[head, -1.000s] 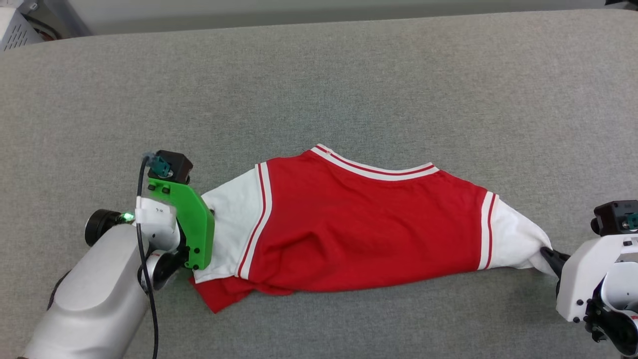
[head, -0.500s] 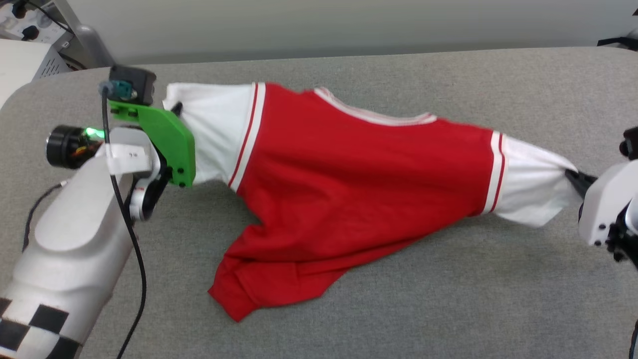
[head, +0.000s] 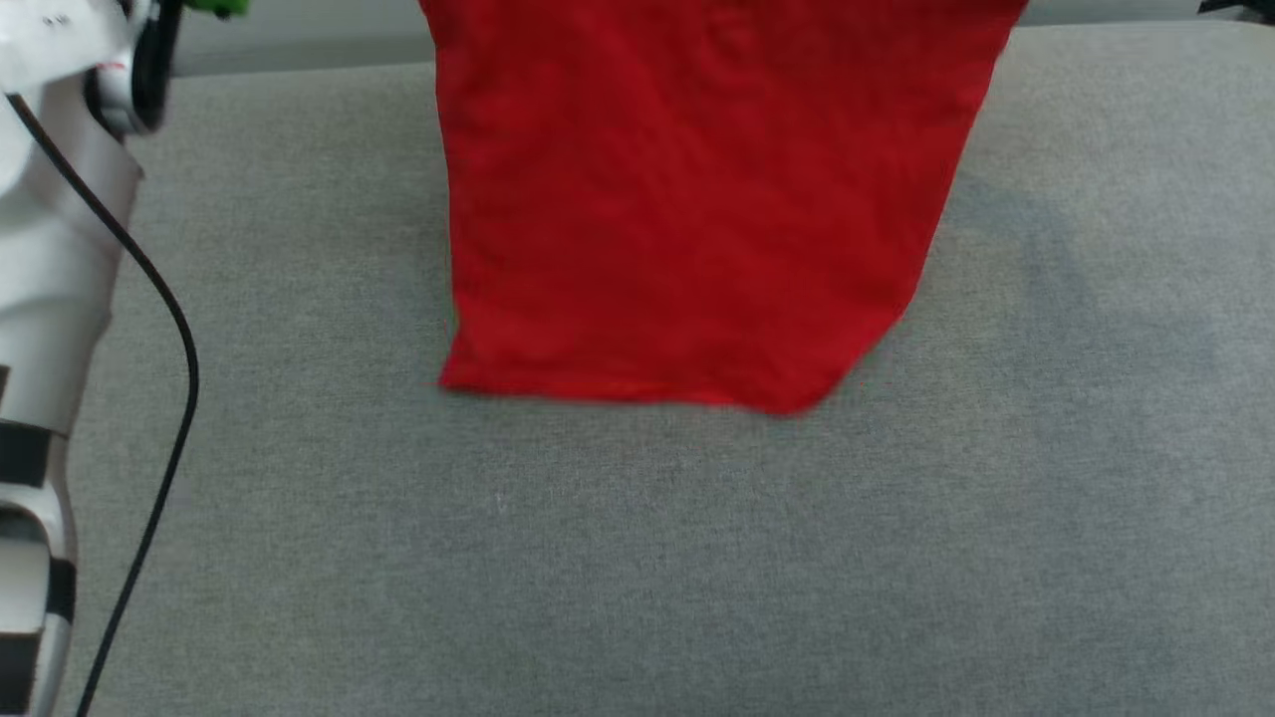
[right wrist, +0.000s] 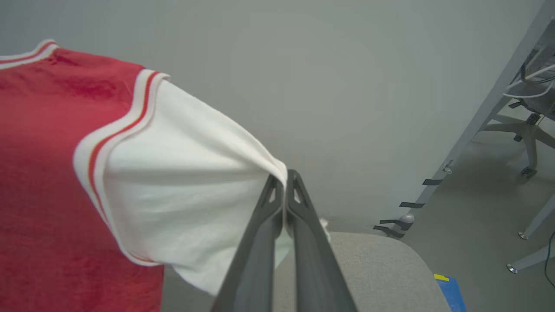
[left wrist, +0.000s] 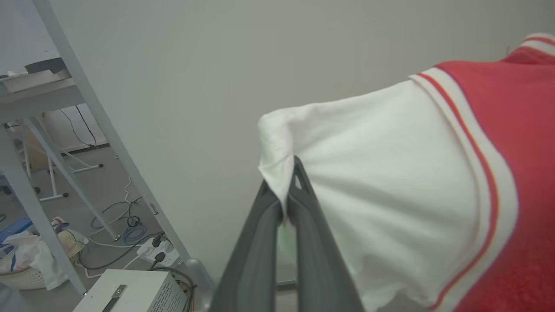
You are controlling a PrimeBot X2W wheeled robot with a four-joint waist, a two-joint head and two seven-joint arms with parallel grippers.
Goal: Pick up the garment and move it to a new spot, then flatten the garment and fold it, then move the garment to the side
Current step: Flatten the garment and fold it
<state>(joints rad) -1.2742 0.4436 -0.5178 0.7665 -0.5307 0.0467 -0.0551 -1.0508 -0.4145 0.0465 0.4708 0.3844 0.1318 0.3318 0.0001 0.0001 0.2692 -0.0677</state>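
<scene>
A red jersey T-shirt with white sleeves (head: 697,199) hangs over the grey fabric bench (head: 637,558). The left end effector (left wrist: 286,190) pinches one sleeve, the right end effector (right wrist: 284,182) the other

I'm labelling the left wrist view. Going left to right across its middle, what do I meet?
Grey frame leg → left gripper → garment: white sleeve, then striped trim, then red body.

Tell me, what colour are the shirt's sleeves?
White, with red-and-white striped trim; the sleeve shows best in the left wrist view.
</scene>
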